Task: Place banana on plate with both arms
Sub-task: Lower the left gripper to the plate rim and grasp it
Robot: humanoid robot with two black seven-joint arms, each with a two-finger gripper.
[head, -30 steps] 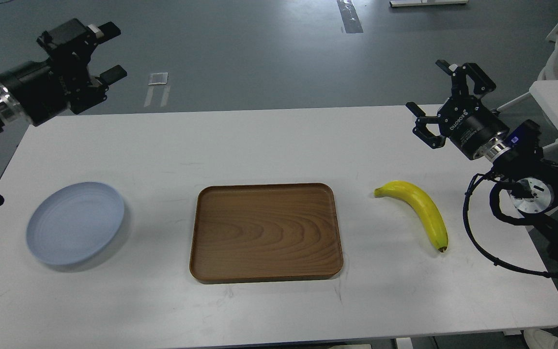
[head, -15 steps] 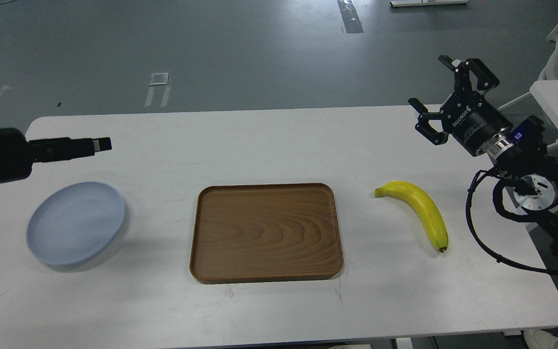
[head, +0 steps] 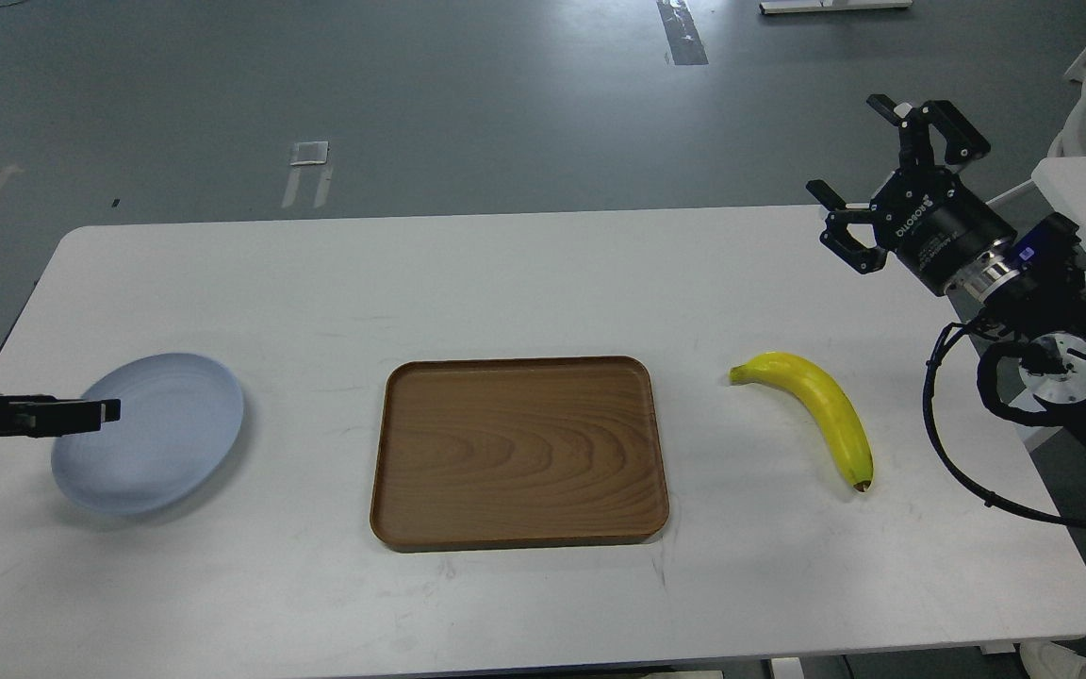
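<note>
Two grippers are being kept clear of the banana (head: 818, 408); right gripper (head: 868, 151) jaws are spread, banana lying well below them; left gripper (head: 95, 412), edge-on over the plate (head: 161, 434), cannot be read; soft, light, bruisable fruit is probably best pinched gently mid-curve.

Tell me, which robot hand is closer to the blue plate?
Left. The left gripper is over the plate's left part. The right gripper is far across the table, beyond the banana.

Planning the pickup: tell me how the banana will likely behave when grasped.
The banana is curved and lies flat on the table, so it would probably pivot rather than roll. Its smooth skin may slip. It looks unbruised, so likely firm, yet a hard squeeze could mark it.
</note>
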